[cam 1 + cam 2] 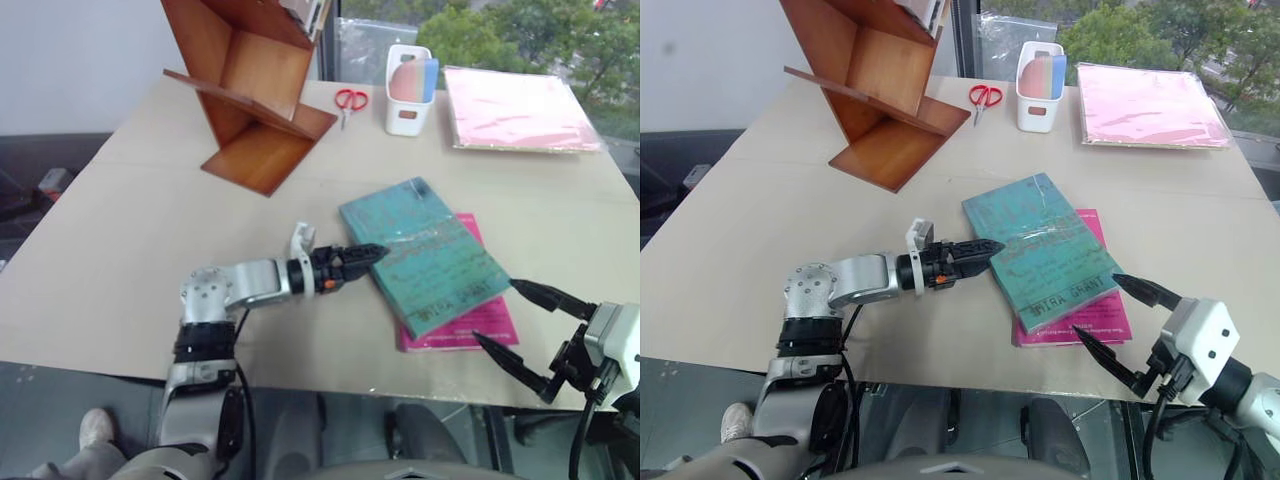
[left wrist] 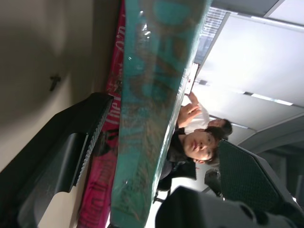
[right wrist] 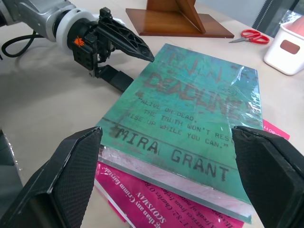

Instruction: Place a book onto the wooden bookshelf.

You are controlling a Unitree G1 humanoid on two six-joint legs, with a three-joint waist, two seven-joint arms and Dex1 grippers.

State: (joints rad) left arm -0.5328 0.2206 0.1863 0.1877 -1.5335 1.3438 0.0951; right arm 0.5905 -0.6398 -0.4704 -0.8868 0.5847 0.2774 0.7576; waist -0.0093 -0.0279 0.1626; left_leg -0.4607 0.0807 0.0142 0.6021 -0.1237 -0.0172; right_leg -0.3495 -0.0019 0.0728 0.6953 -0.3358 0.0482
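Looking at the teal paperback [image 1: 425,255], it lies flat on top of a magenta-pink book [image 1: 470,320], near the table's front edge and well apart from the wooden bookshelf [image 1: 255,90]. It seems light but floppy, and the glossy cover is probably slippery (I'd pinch the edge nearest the left arm). The left gripper [image 1: 362,258] reaches in roughly level, jaws open, one finger above and one below that edge. The right gripper [image 1: 505,320] hovers open at the book's near corner.
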